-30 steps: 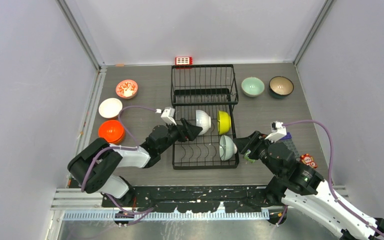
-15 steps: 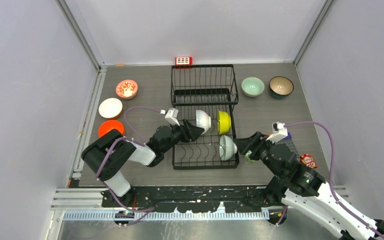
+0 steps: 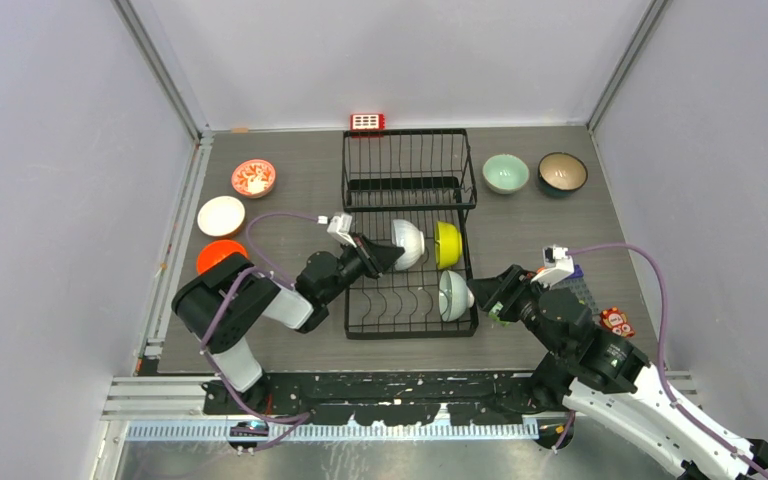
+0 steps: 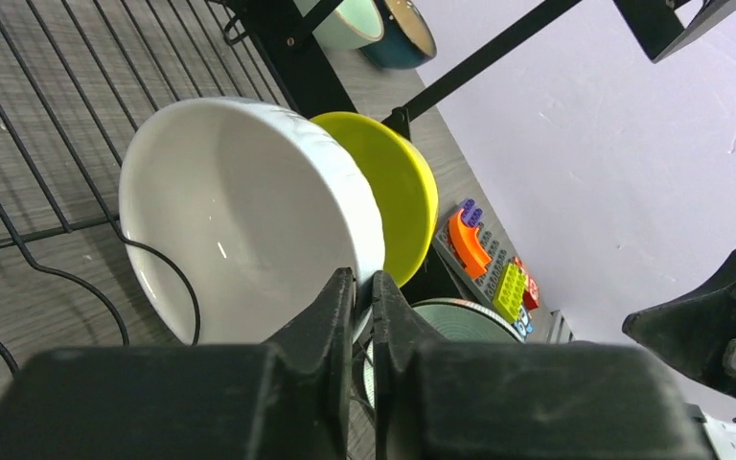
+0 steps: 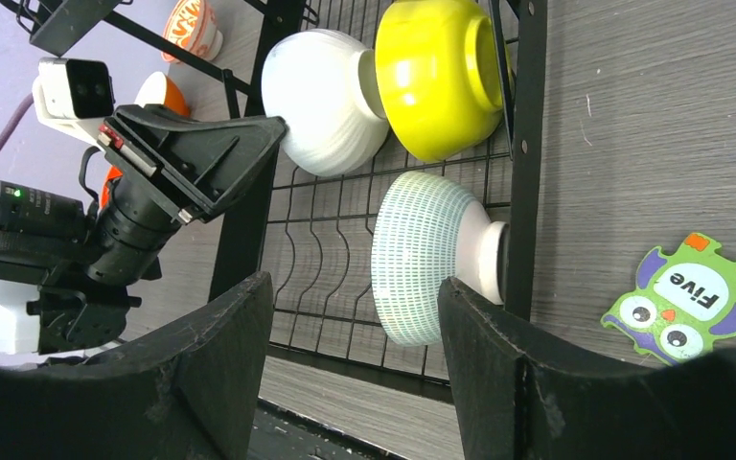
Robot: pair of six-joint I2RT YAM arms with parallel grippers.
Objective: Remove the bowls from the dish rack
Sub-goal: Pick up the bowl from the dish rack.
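Glossy, smooth glaze on white bowl (image 4: 249, 220); same on lime-yellow bowl (image 4: 398, 192). Dish rack (image 3: 409, 170): thin black wire, smooth coated look. Tabletop (image 3: 300, 190): matt grey wood grain; left gripper (image 4: 361, 285): matt black plastic.

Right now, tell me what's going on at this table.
The left arm has its jaws pinched on the rim of the white bowl, which stands on edge in the dish rack beside a lime-yellow bowl. The right arm hovers at the rack's right side, jaws open and empty, facing a pale striped bowl in the rack. Five bowls sit out on the table: orange, plain white and red-patterned on the left, mint and dark on the right.
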